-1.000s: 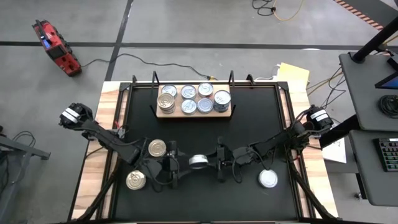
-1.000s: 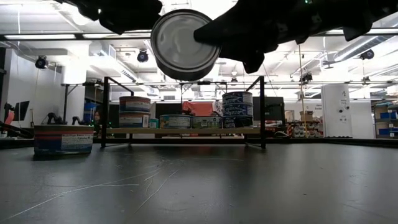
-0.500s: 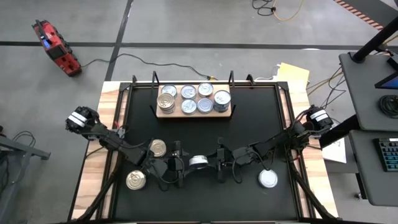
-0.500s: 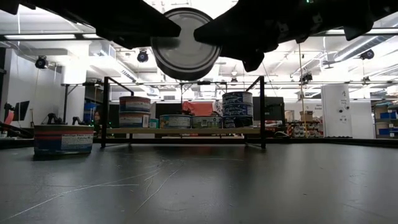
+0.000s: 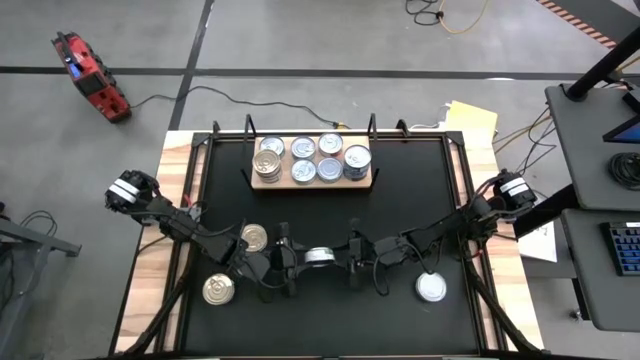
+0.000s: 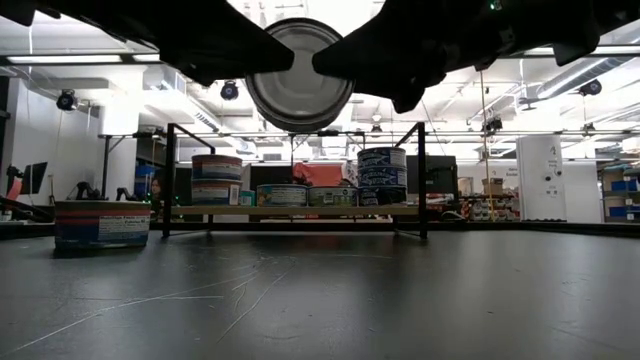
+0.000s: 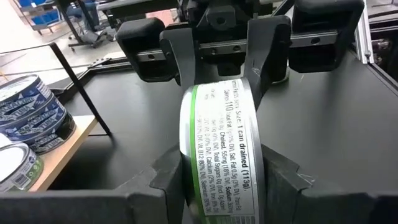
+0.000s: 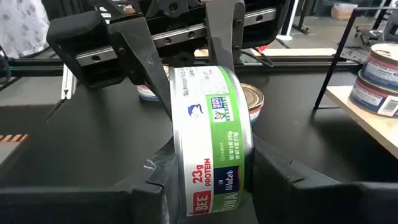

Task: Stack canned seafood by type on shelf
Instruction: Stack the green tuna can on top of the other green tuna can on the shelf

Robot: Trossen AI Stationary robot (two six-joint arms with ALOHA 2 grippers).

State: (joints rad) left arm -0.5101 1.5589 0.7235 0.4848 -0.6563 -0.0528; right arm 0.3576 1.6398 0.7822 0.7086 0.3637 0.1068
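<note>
Black worktop (image 5: 400,200) with wooden edges, concrete floor around it, and a lit workshop with racks showing beyond in the low view. At the far side sits the shelf (image 5: 311,183), the light wooden board, carrying stacked tins (image 5: 315,158). Loose on the worktop: one gold-topped tin (image 5: 254,237), another gold-topped one (image 5: 218,290) near the left edge, and a silver-topped tin (image 5: 431,287) to the right. Both arms reach in low towards the middle, meeting head-on. The right end effector (image 5: 352,261) clamps a tin (image 6: 299,74) held on edge, lifted clear of the worktop. The left end effector (image 5: 287,262), wide and short of it a second ago, has slid in and now has its fingers (image 7: 168,177) against the same tin.
</note>
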